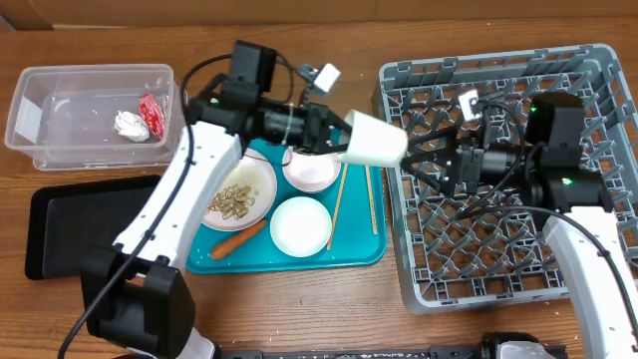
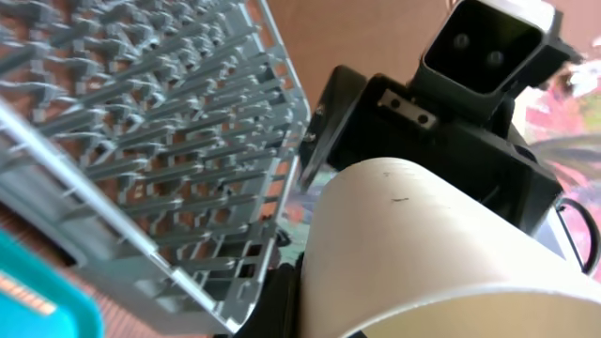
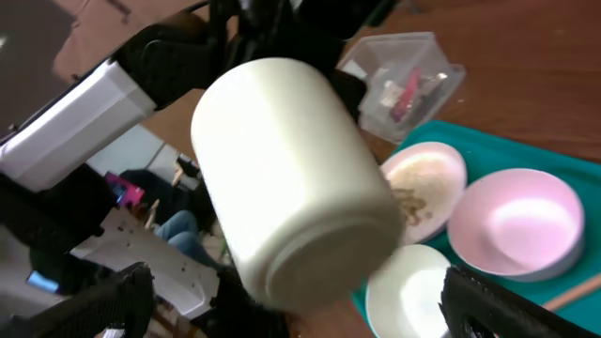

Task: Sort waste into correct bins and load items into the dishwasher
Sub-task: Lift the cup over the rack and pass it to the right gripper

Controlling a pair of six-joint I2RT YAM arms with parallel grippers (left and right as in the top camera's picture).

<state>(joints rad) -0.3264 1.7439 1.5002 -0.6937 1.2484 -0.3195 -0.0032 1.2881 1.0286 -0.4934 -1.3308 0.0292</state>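
Cup in mid-air: the left gripper (image 1: 331, 132) is clenched on the mouth end of a small white smooth-walled cup (image 1: 375, 140). It holds the cup on its side above the gap between the teal rectangular serving tray (image 1: 361, 249) and the large square grey plastic dish rack (image 1: 498, 62). The cup's closed base points at the right gripper (image 1: 439, 165), which hangs over the rack's left part with its fingers spread wide, touching nothing.

The cup looks rigid, light and glossy, so it is probably slippery and likely to chip if dropped on the upright pegs; whether it is ceramic or plastic cannot be told. The free base end of the barrel seems the sensible place for a second grip, with pads on opposite sides of the wall.

On the teal tray wait a round white plate (image 1: 261, 178) of beige food scraps (image 1: 235, 197), a pale pink bowl (image 1: 311, 171), a white bowl (image 1: 300, 225), a small orange carrot (image 1: 237, 240) and thin wooden chopsticks (image 1: 338, 206).
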